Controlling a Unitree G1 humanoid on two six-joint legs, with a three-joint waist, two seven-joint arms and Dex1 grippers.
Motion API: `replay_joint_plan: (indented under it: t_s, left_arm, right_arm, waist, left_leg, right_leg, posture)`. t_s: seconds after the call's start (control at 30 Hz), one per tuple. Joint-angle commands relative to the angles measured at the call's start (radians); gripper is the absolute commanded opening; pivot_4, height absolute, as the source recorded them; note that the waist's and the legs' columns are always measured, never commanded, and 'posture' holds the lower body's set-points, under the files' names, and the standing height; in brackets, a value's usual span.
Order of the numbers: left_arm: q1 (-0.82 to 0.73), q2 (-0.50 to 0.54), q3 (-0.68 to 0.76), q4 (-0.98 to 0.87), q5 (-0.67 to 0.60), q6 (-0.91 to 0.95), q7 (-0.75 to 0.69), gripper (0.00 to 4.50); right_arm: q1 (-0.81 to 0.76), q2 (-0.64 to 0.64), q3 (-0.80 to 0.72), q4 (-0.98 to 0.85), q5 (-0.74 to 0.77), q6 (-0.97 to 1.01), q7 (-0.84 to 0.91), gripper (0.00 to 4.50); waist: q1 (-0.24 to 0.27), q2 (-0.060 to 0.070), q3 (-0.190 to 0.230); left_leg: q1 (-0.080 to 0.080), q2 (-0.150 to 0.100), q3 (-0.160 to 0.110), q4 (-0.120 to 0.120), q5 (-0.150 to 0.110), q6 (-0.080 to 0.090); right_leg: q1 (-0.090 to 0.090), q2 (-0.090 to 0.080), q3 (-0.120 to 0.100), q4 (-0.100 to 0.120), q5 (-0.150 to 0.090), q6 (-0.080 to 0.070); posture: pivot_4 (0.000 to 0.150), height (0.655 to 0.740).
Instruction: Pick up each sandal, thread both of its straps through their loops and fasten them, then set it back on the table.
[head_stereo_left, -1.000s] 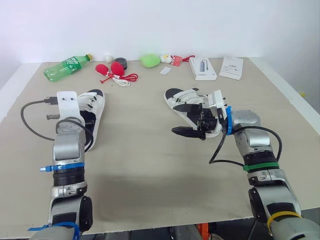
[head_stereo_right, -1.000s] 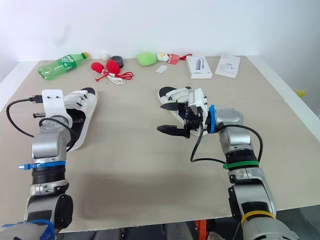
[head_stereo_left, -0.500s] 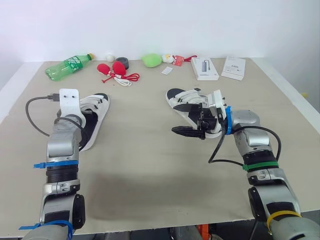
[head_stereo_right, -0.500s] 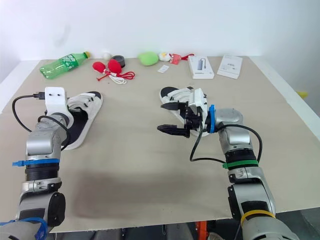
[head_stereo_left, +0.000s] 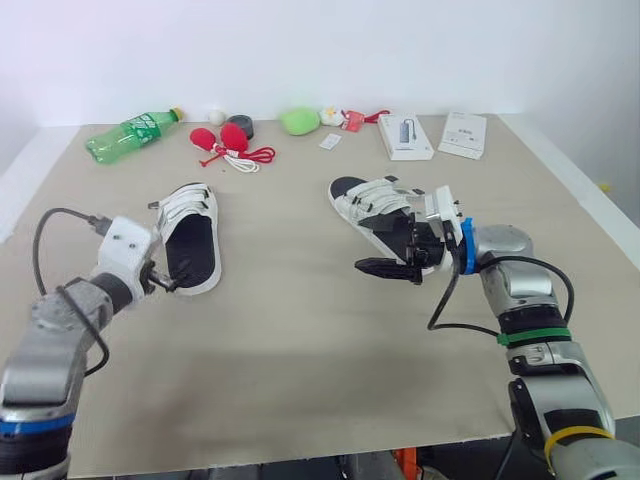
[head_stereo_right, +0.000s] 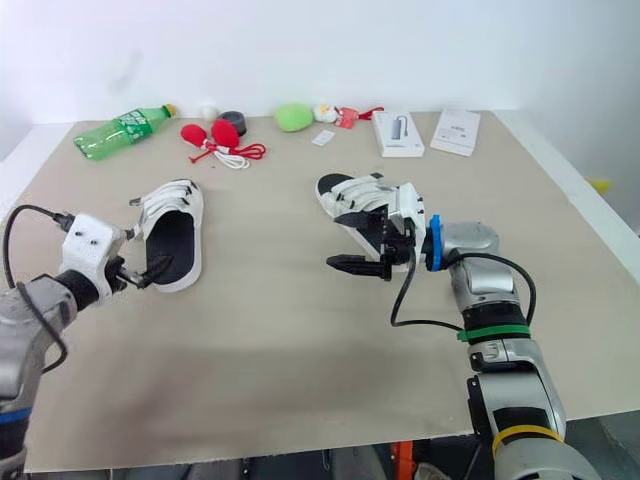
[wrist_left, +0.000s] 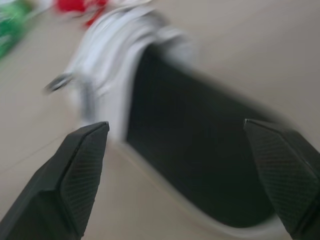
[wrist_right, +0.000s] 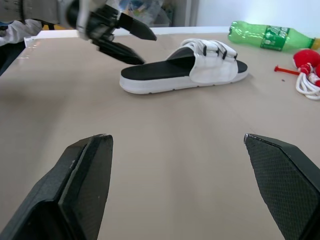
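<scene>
Swung outward since a second ago, the left tool (head_stereo_right: 150, 272) now sits at the heel of the left sandal (head_stereo_left: 190, 240), fingers apart. Both sandals lie flat on the surface (head_stereo_left: 300, 340), well apart. The right sandal (head_stereo_left: 375, 205) is just beside the right tool (head_stereo_right: 352, 240), whose fingers are also spread.

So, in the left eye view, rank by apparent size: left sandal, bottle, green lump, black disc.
Largest to smallest:
left sandal
bottle
green lump
black disc
The last three lie farther back, so real sizes may differ.
</scene>
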Motion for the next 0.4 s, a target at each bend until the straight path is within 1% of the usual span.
replay_joint_plan:
  t_s: [0.03,0.13,0.27,0.4]
  left_arm:
    - [0.027,0.018,0.056,-0.063,-0.106,-0.117,-0.132,4.43]
    - [0.072,0.058,0.039,-0.013,-0.138,-0.209,-0.278,4.43]
    - [0.068,0.100,0.009,0.026,-0.119,-0.229,-0.307,4.43]
    - [0.077,0.132,-0.012,0.028,-0.108,-0.243,-0.324,4.43]
  right_arm:
    - [-0.013,-0.020,-0.012,-0.001,0.003,-0.009,0.030,4.50]
    - [-0.003,-0.052,-0.002,0.033,-0.005,-0.020,0.103,4.50]
    - [0.006,-0.097,-0.014,0.105,-0.022,-0.052,0.149,4.50]
    - [0.019,-0.122,-0.020,0.111,-0.018,-0.055,0.159,4.50]
  waist:
    - [0.002,0.000,0.000]
    - [0.002,0.000,0.000]
    - [0.002,0.000,0.000]
    - [0.002,0.000,0.000]
  left_leg:
    - [0.000,0.000,0.001,0.000,0.000,0.000]
    - [0.001,0.000,0.001,0.000,0.000,0.000]
    - [0.001,0.000,0.002,0.000,0.000,0.001]
    - [0.001,0.000,0.002,0.000,0.000,0.001]
  right_leg:
    - [0.000,0.000,0.000,0.000,0.000,0.000]
    - [0.000,0.000,0.000,0.000,0.000,-0.001]
    - [0.000,0.000,0.000,0.000,-0.001,-0.001]
    - [0.000,0.000,0.001,0.000,-0.001,-0.001]
  posture:
    - [0.150,0.7400]
    - [0.150,0.7400]
    - [0.150,0.7400]
    - [0.150,0.7400]
